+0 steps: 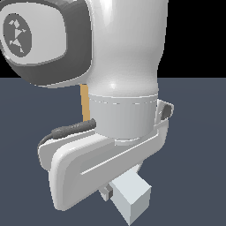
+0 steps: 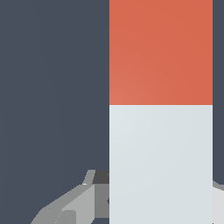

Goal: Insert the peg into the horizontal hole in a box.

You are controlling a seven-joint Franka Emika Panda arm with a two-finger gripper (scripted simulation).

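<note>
The peg (image 2: 160,109) is filling the wrist view, red-orange end beyond its pale length. The jaws are seemingly pinching it, though they are mostly hidden.

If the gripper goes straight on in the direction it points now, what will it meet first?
Most likely the peg. In the wrist view it lies right ahead of the gripper, filling the line of approach. How near it is, and whether the fingers already touch it, cannot be told.
</note>
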